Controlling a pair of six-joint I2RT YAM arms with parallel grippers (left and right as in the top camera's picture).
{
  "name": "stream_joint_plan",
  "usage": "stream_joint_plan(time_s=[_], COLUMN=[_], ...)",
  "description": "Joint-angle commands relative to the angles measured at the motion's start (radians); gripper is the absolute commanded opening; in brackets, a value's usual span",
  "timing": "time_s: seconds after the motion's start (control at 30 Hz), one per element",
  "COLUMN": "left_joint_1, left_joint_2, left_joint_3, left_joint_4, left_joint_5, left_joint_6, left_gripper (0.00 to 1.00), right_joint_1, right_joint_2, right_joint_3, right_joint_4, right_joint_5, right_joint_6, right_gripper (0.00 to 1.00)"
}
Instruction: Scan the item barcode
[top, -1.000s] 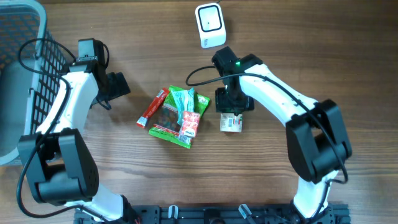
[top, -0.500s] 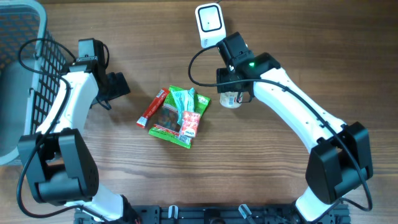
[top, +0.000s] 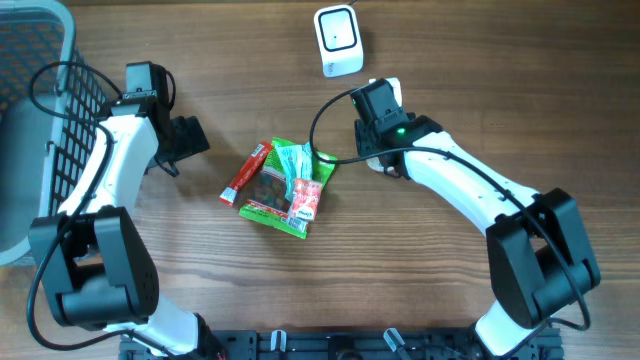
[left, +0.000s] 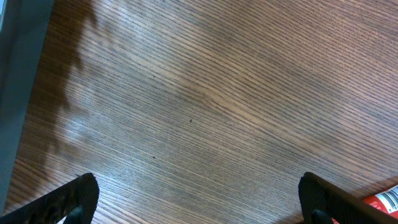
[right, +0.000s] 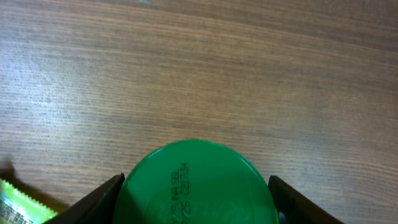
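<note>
On a wood-grain worktop (top: 500, 60), read from the robot's side outward: nearest, a small heap of snack packs (top: 292, 185) in green and red wrappers lies at centre, w/ a red stick pack (top: 245, 172) slanted just beside its L edge. Just beyond the heap and to its R, the R pincer (right: 194, 202) is clamped on a small tub (right: 196, 186). One black finger (right: 98, 199) presses each side of the tub's round green lid, which faces the wrist cam and bears a date code in dark type. A corner of a green wrapper shows at that cam's lower L. From overhead the tub is almost wholly hidden under the R wrist, so whether it rests on the wood or hangs clear can't be told. To the L of the heap, at about the same depth, the L pincer (left: 198, 186) is spread wide w/ nothing btwn its fingers. It is over bare wood, apart from the red stick pack, whose end just enters its cam's lower R corner. Farther off, the white barcode scanner (top: 338, 40) sits near the far edge, close to the R wrist but not touching it. At the far L corner is a grey mesh basket (top: 40, 30), beside the L arm.
</note>
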Motion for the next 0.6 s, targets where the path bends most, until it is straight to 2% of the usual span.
stream_joint_plan(time_s=[0.0,0.03,0.1,0.23,0.37,0.43,0.47,0.5,0.57], left_joint_1=[0.005,0.005,0.005,0.005,0.005,0.005,0.005,0.005,0.005], left_joint_2=[-0.017,-0.017,-0.017,-0.017,-0.017,-0.017,-0.017,-0.017,-0.017], left_joint_3=[0.016,0.016,0.016,0.016,0.016,0.016,0.016,0.016,0.016], left_joint_4=[0.0,0.0,0.0,0.0,0.0,0.0,0.0,0.0,0.0], left_joint_5=[0.006,0.006,0.006,0.006,0.006,0.006,0.006,0.006,0.006], left_joint_6=[0.009,0.009,0.009,0.009,0.009,0.009,0.009,0.009,0.009], left_gripper=[1.0,1.0,1.0,1.0,1.0,1.0,1.0,1.0,1.0], right_joint_1=[0.003,0.003,0.003,0.003,0.003,0.003,0.003,0.003,0.003], right_joint_2=[-0.024,-0.024,-0.024,-0.05,-0.139,-0.2,-0.224,-0.259,-0.306], right_joint_3=[-0.017,-0.017,-0.017,-0.016,-0.016,-0.016,-0.016,-0.016,-0.007], right_joint_4=[-0.002,-0.003,-0.008,-0.022,-0.052,-0.08,-0.096,-0.122,-0.163], right_joint_5=[0.015,0.01,-0.019,-0.055,-0.055,-0.055,-0.055,-0.055,-0.075], right_joint_6=[-0.013,-0.013,-0.011,0.008,0.014,0.012,0.011,0.013,0.014], right_gripper=[0.61,0.63,0.73,0.76,0.81,0.86,0.95,0.99,1.0])
